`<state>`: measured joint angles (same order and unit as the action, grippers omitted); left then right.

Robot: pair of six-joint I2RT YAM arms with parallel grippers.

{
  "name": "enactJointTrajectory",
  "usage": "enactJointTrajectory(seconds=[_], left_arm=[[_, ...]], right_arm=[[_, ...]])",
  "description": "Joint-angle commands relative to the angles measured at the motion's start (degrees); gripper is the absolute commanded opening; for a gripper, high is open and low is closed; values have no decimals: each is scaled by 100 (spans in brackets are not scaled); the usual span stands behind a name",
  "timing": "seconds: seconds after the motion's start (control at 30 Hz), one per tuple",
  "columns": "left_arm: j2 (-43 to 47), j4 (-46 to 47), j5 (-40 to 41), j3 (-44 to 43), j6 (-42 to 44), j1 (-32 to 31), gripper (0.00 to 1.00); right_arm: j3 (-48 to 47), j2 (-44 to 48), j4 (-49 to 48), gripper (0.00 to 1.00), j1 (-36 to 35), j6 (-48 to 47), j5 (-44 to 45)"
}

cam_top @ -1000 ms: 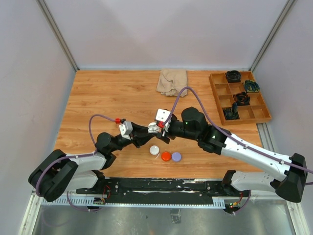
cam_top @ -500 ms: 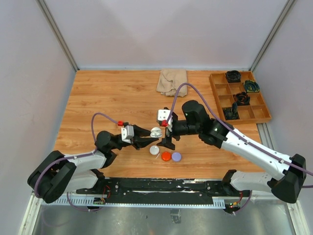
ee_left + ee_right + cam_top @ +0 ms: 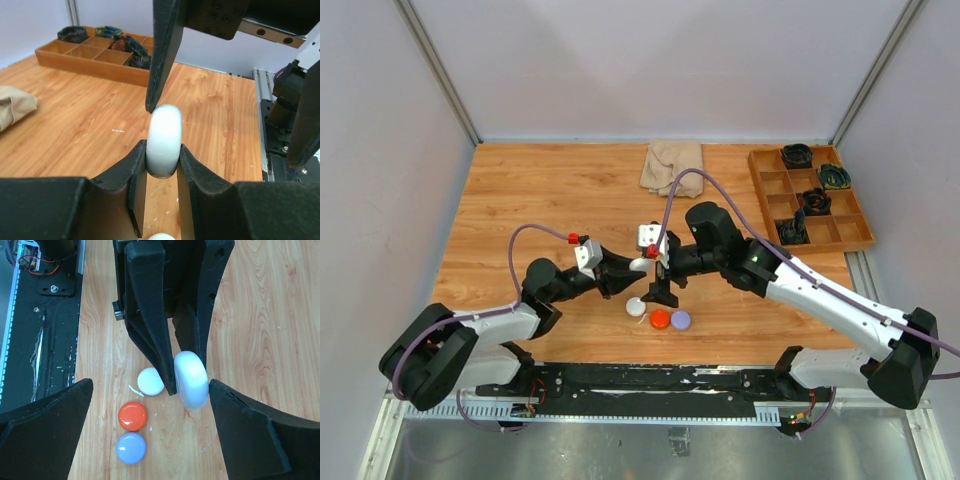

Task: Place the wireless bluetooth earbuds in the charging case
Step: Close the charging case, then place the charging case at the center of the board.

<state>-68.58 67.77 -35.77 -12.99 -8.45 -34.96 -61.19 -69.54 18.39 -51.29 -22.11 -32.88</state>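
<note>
Left jaws pinch a white puck [image 3: 163, 140] on its edge.
Right jaws are spread wide beside it; three more pucks [image 3: 132, 416] lie on the bench [image 3: 520, 200] under it.

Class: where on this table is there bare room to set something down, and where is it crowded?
Free: the wood on the robot's left, from the cloth to the table edge; also the strip between cloth and tray. Crowded: front centre, where left gripper and right gripper meet by the pucks.
</note>
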Motion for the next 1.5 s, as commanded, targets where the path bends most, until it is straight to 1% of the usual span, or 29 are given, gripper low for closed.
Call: enactJointTrajectory(seconds=[0.0, 0.07, 0.13, 0.23, 0.3, 0.37, 0.47, 0.57, 0.7, 0.93, 1.0, 1.03, 1.17, 1.2, 1.33, 1.47], left_arm=[[-207, -262, 491, -213, -324, 42, 0], [-235, -466, 692, -235, -552, 42, 0], [-206, -922, 969, -282, -805, 42, 1], [-178, -2221, 1356, -588, -1127, 42, 3], [-210, -3003, 1461, -807, -1237, 42, 3], [-255, -3683, 1512, -976, -1321, 42, 4], [-295, -4487, 1866, -1122, -1480, 42, 7], [-471, -4959, 1927, -1211, -1665, 42, 11], [-1068, -5366, 1668, -1643, -1733, 42, 11], [-2027, -5377, 1275, -2077, -1934, 42, 15], [-2171, -5436, 1233, -2165, -1966, 42, 20], [-2222, -5491, 1221, -2198, -1972, 42, 24], [-2201, -5834, 1426, -2302, -2003, 42, 49], [-2145, -5895, 1496, -2297, -2013, 42, 53], [-1830, -6282, 1967, -2321, -2048, 78, 61], [-1458, -6783, 2386, -2360, -2128, 287, 69]], right_arm=[[-63, 171, 141, 100, 40, -24, 63], [-40, 206, 130, 100, 40, 117, 521], [-5, 248, 123, 100, 40, 317, 1184], [96, 306, 97, 99, 40, 673, 2226], [209, 353, 99, 99, 49, 918, 2741], [355, 442, 93, 99, 55, 1174, 3100], [664, 614, 16, 99, 56, 1545, 3423], [1021, 772, -39, 99, 62, 1866, 3750], [1328, 847, 95, 99, 78, 2203, 4149], [1660, 947, 204, 99, 151, 2501, 4311], [1691, 954, 232, 99, 175, 2538, 4324], [1696, 959, 251, 99, 186, 2555, 4340], [1692, 960, 378, 99, 293, 2620, 4367], [1695, 954, 451, 99, 355, 2663, 4372], [1676, 907, 685, 98, 780, 2877, 4130], [1593, 797, 995, 98, 1319, 3166, 3839]])
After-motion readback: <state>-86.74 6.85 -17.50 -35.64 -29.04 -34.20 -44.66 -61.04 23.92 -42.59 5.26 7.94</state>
